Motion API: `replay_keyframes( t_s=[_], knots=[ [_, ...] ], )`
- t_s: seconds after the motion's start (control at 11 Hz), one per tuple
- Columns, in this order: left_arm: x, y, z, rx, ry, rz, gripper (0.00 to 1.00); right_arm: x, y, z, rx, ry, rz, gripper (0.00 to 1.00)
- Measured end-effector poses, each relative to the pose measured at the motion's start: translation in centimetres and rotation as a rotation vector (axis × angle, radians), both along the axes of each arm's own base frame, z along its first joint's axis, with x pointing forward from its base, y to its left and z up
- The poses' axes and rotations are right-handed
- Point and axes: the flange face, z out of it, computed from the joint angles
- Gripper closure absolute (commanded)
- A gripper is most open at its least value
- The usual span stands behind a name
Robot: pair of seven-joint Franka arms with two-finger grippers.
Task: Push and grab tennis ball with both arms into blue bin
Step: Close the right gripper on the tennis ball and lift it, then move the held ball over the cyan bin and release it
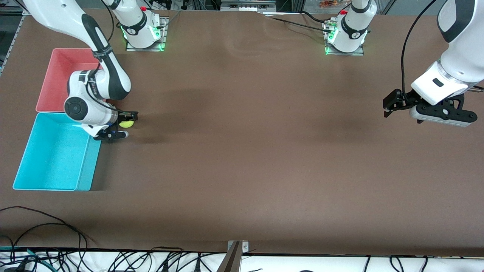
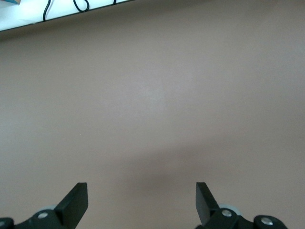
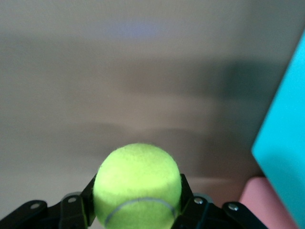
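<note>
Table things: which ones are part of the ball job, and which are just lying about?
Part of the job:
- tennis ball, clamped in the right gripper beside the bins
- blue bin
- left gripper, open, waiting over the table's other end

Just lying about:
- pink bin
- cables along the table edge

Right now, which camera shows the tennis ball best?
The right wrist view: the tennis ball fills the right gripper, clamped. The front view shows it small, partly hidden, beside the blue bin. The left wrist view misses it.
</note>
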Motion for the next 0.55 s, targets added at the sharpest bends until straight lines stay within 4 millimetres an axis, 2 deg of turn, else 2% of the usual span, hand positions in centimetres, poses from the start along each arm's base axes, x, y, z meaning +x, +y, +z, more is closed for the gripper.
replay_keyframes(
  t_s=[0.27,0.36,0.55],
  knots=[
    [-0.1,-0.1,0.2,0.000,-0.003,-0.001,0.00,3.8,0.0,6.4,-0.013,0.057,-0.007,0.77],
    [-0.1,-0.1,0.2,-0.001,-0.003,0.000,0.00,4.7,-0.6,8.4,-0.014,0.065,0.002,0.77],
    [-0.2,-0.1,0.4,0.000,0.002,0.002,0.00,6.1,-4.9,11.2,0.000,0.051,0.057,0.77]
  ],
)
